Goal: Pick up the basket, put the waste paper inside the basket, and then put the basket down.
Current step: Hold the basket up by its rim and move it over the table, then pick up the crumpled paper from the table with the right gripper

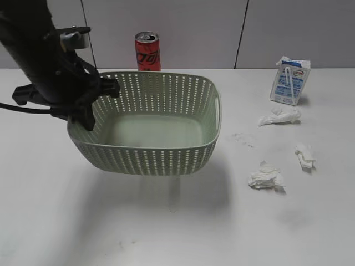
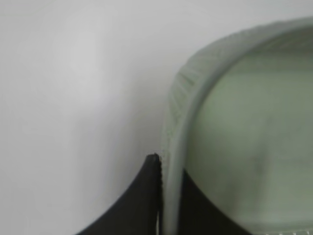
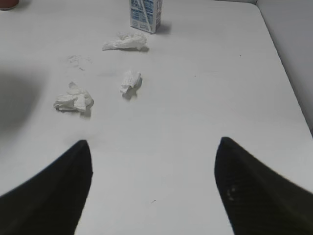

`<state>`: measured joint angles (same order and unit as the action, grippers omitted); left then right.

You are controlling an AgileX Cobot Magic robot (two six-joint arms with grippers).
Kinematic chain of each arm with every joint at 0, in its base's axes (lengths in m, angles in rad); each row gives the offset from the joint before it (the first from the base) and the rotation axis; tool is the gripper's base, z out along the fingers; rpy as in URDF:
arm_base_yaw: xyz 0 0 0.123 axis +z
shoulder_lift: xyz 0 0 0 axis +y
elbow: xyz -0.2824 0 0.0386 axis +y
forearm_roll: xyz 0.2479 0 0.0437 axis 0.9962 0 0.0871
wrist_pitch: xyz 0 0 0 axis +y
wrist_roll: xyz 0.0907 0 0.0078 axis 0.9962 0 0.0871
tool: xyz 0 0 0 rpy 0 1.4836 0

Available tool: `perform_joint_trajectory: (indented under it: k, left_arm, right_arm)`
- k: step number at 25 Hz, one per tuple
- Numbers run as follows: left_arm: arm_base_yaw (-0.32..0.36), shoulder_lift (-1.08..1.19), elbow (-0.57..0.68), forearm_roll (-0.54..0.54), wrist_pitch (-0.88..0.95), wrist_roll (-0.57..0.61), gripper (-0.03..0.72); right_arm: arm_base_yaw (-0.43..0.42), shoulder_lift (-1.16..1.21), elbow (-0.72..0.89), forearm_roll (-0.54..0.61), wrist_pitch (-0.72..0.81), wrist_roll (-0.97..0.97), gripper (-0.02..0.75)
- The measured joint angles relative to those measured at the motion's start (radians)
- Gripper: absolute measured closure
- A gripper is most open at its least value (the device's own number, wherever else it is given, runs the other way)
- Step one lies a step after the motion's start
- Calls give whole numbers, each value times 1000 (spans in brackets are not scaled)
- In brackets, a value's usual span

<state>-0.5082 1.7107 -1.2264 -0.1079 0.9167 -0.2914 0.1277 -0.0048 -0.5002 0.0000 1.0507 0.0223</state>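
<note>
The pale green perforated basket (image 1: 161, 149) hangs tilted above the white table, empty inside. My left gripper (image 1: 91, 108) is shut on its left rim; the left wrist view shows the rim (image 2: 172, 147) pinched between the fingers (image 2: 168, 169). Three crumpled white wads of waste paper lie on the table at the right: one near the carton (image 1: 280, 116) (image 3: 124, 41), one further right (image 1: 305, 156) (image 3: 130, 81), one nearest the basket (image 1: 265, 177) (image 3: 73, 98). My right gripper (image 3: 153, 147) is open and empty above bare table; it is out of the exterior view.
A blue-and-white drink carton (image 1: 290, 80) (image 3: 145, 13) stands at the back right. A red can (image 1: 147, 51) stands at the back behind the basket. The basket casts a shadow on the table below it. The table's right edge (image 3: 288, 78) shows in the right wrist view.
</note>
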Motion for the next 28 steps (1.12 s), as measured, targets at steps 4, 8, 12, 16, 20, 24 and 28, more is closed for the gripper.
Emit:
perform_joint_trajectory:
  k: [4, 8, 12, 16, 20, 24, 28]
  left_arm:
    - [-1, -50, 140, -29, -81, 0, 688]
    - [-1, -50, 189, -7, -101, 1, 688]
    - [-1, -50, 193, -3, -112, 1, 688]
    - [-1, -51, 193, 3, -119, 1, 688]
    - [-1, -51, 193, 9, -119, 1, 688]
    - [-1, -51, 193, 10, -119, 1, 688]
    - [-1, -51, 193, 10, -119, 1, 688]
  right_arm:
    - [0, 99, -5, 15, -6, -1, 151]
    - [0, 393, -35, 22, -85, -5, 176]
    - [0, 793, -147, 74, -210, -4, 200]
    - [0, 1220, -322, 141, -233, -3, 211]
    - [0, 1574, -527, 181, -240, 11, 217]
    - [0, 1838, -677, 173, -240, 44, 218]
    - [0, 1989, -737, 110, -240, 117, 219]
